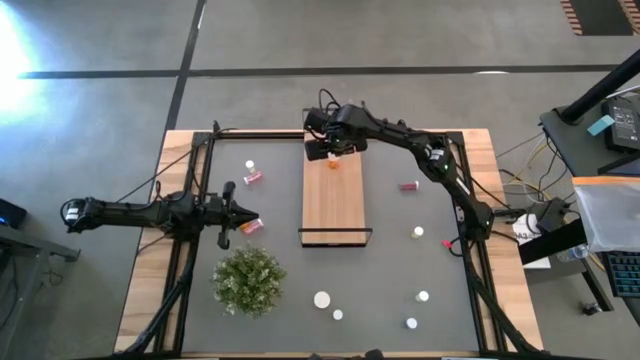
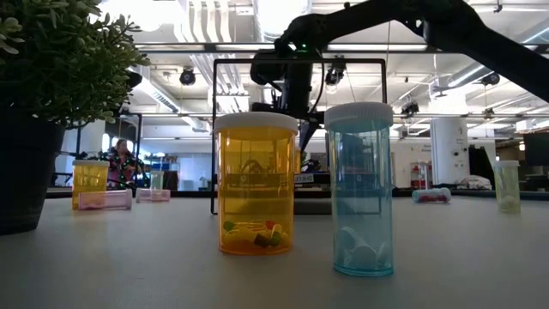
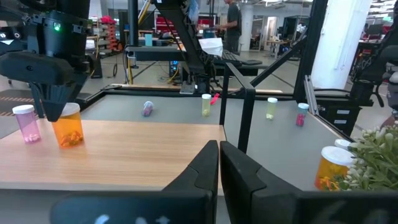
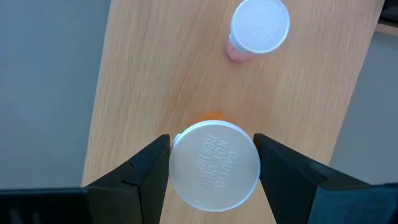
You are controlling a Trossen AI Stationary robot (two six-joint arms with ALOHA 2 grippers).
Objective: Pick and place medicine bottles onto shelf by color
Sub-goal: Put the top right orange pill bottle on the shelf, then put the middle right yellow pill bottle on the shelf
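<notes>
The wooden shelf [image 1: 335, 200] lies in the middle of the table. My right gripper [image 1: 333, 152] is over its far end, shut on an orange bottle [image 3: 68, 127] that stands on the shelf. A pink bottle [image 3: 28, 123] stands on the shelf beside it and also shows in the right wrist view [image 4: 258, 28]. My left gripper [image 1: 243, 215] is shut and empty at the table's left. A pink bottle [image 1: 252, 226] lies just near of it on the mat. Other bottles are scattered over the mat. My right gripper pinches the orange bottle's white cap [image 4: 214, 165] between its two fingers, one on each side of the cap's rim. The fingers come from above, pointing down. The bottle stands upright with its base on the shelf's far end.
A bushy plant [image 1: 248, 280] stands near left. Bottles [image 1: 409, 185] lie far left [image 1: 253, 177] and right of the shelf. White-capped ones stand near right [image 1: 423, 296] and near centre [image 1: 322, 299]. An orange bottle [image 2: 256, 184] and a blue one [image 2: 360, 189] stand close to the low camera.
</notes>
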